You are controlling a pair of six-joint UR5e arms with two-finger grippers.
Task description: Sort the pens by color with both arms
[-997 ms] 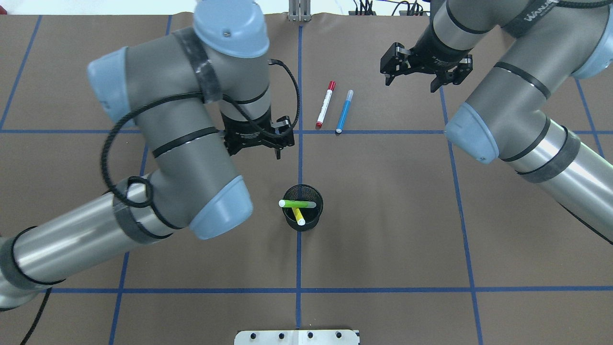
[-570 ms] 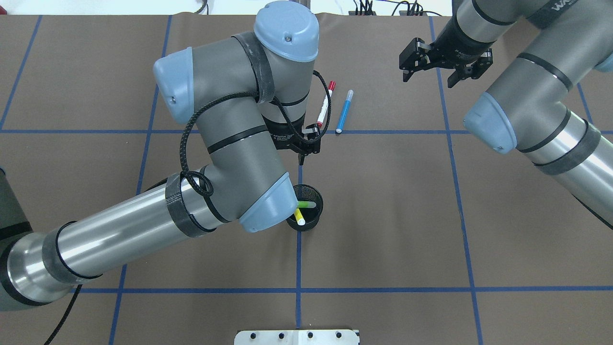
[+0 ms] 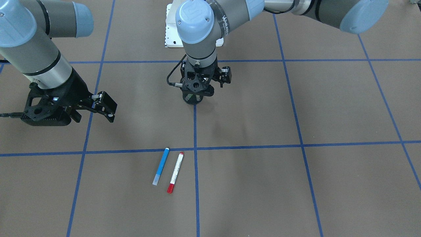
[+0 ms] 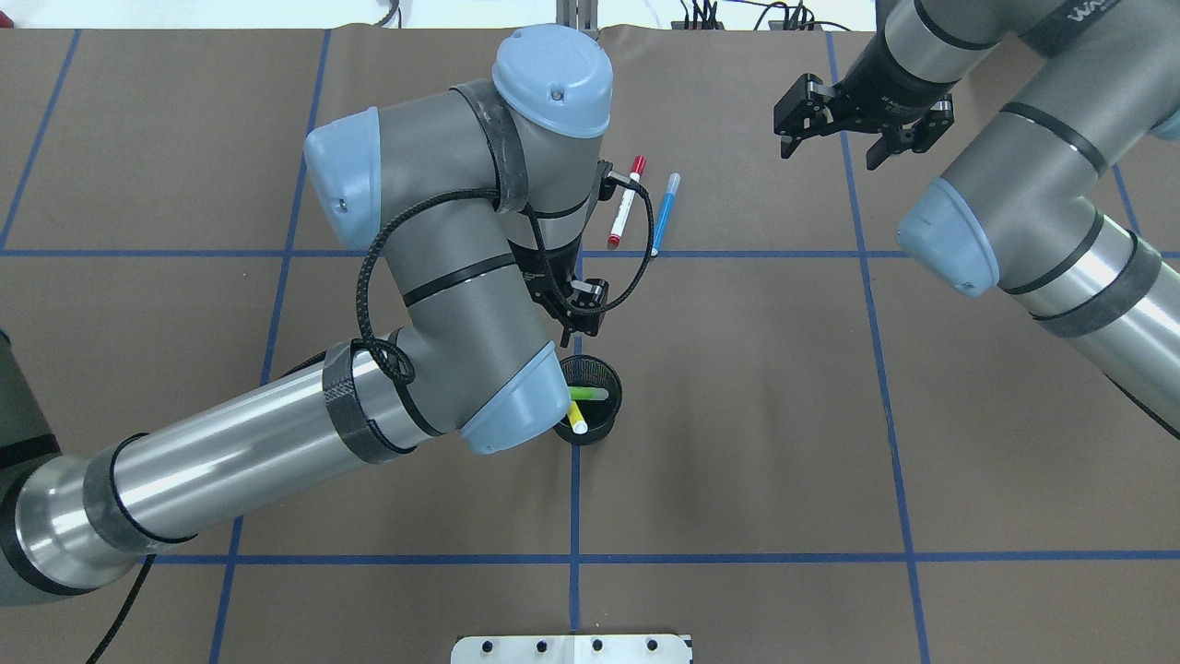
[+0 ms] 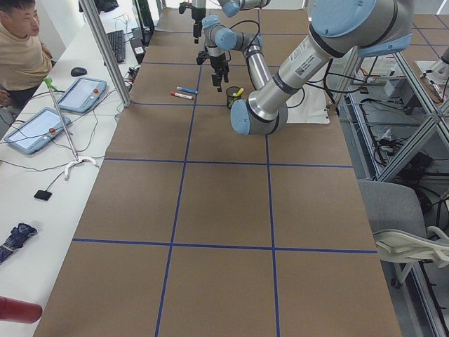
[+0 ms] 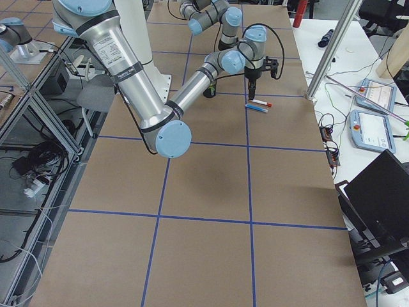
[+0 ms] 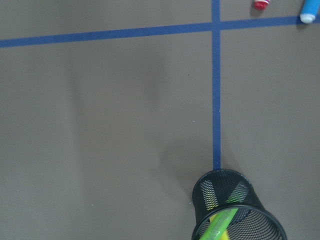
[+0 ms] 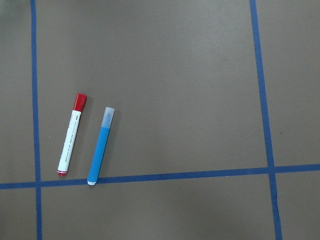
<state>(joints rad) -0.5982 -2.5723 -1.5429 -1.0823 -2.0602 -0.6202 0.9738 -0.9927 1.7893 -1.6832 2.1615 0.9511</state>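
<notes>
Robotics laboratory: brown tabletop point(image 5: 224, 203) gridded with blue tape point(image 5: 224, 163), aluminium framing point(image 5: 105, 53), teach pendants point(image 5: 81, 95) on a side bench point(image 5: 42, 161), operator point(image 5: 21, 49) alongside.

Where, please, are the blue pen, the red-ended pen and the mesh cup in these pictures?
blue pen point(image 8: 100, 148), right wrist view, middle of its barrel.
red-ended pen point(image 8: 70, 139), right wrist view, white barrel.
mesh cup point(image 7: 221, 189), left wrist view, outer mesh wall.

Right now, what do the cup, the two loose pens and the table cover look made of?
Cup: black wire mesh, probably metal, matte; you see through its wall.
Red-capped pen: smooth white plastic barrel, by the look.
Blue pen: blue plastic, frosted see-through cap.
Table cover: matte brown sheet, likely paper; no glare, blue tape lines on it.
</notes>
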